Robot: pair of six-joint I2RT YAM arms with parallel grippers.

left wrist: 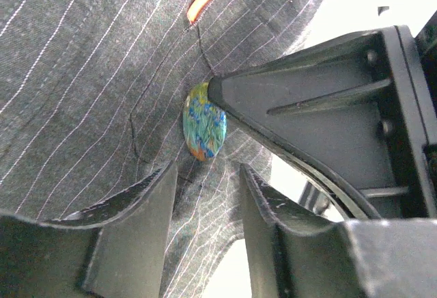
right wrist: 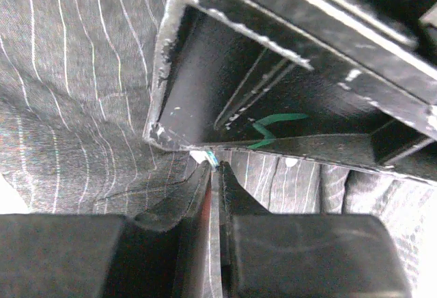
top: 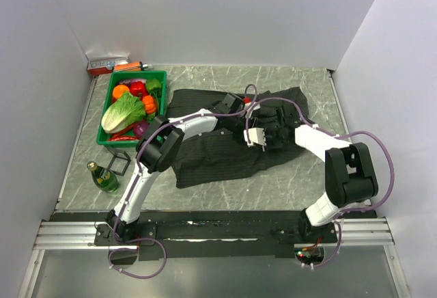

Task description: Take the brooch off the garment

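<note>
The garment is a dark pinstriped cloth spread over the middle of the table. The brooch is a small round disc, blue, green and orange, pinned to the cloth. My right gripper is shut on the brooch's thin edge. One of its black fingers touches the disc in the left wrist view. My left gripper sits just below the brooch with its fingers narrowly apart, over the garment. From above, both grippers, left and right, meet on the garment's upper part.
A green basket of vegetables stands at the left, beside the garment. A green bottle and a black wire stand are at the near left. A red box lies at the back left corner. White walls close in three sides.
</note>
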